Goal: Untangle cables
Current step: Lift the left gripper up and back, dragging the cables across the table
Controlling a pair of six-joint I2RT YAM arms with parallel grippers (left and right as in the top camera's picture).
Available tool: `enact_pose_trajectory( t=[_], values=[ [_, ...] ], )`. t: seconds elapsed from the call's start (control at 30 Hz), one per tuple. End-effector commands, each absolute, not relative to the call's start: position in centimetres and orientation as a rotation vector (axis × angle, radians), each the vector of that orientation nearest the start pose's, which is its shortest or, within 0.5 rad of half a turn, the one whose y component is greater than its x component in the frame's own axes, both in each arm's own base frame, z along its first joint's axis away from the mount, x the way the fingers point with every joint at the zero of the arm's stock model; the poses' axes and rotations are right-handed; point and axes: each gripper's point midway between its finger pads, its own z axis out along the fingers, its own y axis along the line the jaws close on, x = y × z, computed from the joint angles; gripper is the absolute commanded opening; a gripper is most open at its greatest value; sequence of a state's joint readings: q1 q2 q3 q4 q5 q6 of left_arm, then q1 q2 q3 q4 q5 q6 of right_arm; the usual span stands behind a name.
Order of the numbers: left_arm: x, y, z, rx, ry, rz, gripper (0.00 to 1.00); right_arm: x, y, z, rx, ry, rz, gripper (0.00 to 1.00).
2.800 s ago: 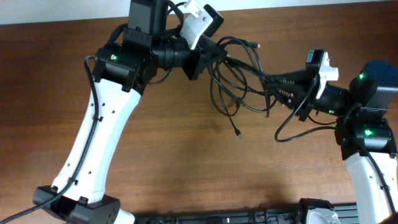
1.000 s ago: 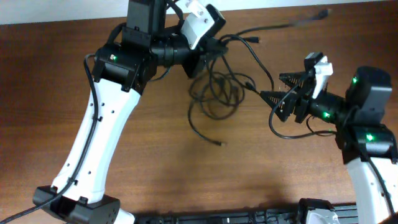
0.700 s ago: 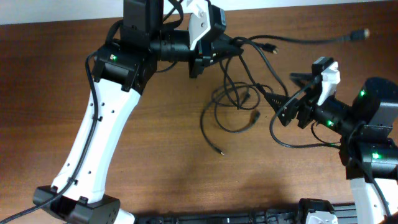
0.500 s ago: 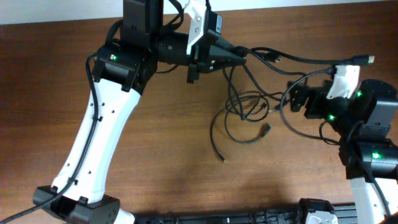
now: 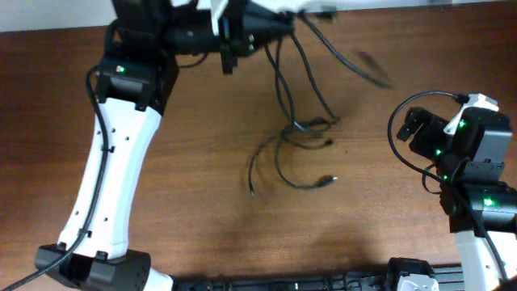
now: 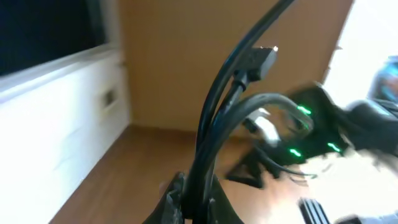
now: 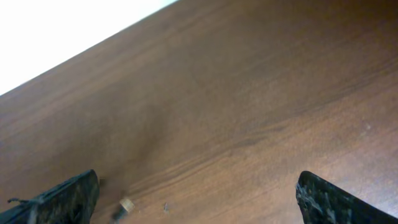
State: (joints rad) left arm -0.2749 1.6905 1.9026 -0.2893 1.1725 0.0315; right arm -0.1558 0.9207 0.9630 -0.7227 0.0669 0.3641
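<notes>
My left gripper is raised at the back of the table, shut on a bunch of thin black cables. They hang from it down to loose loops on the wood, with one plug end lying free. In the left wrist view the jaws pinch several strands that rise to a plug. One blurred strand swings off to the right. My right gripper is drawn back at the right, away from the cables. It stands wide open over bare wood with nothing between its fingers; a small yellowish tip lies near its left finger.
The brown wooden table runs to a pale wall at the back. The left arm's white links slant across the left side. The right arm's base stands at the right edge. A dark rail lies along the front edge.
The right gripper has let go of the cable and pulled back to the right, jaws wide. The left gripper has swung up and back with the bundle, whose loops trail below it.
</notes>
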Motion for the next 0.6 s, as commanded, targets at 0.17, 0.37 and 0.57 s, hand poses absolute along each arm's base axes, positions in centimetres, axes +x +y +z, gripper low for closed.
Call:
enact_pose_trajectory(
  t=[0.17,0.37,0.57],
  values=[
    [44.9,-20.2,44.6,0.44,1.776,-0.744,0.0,28.7,-4.3,23.7,0.588,2.196,0.127,0.99],
    [43.9,-21.1,44.6,0.493,1.774,-0.82,0.0,28.7,-4.2,23.7,0.585,2.195,0.135,0.99],
    [41.8,-23.2,51.1,0.6,1.49,-1.01,0.0,28.7,-4.2,23.7,0.585,2.196,0.135,0.99]
  ],
)
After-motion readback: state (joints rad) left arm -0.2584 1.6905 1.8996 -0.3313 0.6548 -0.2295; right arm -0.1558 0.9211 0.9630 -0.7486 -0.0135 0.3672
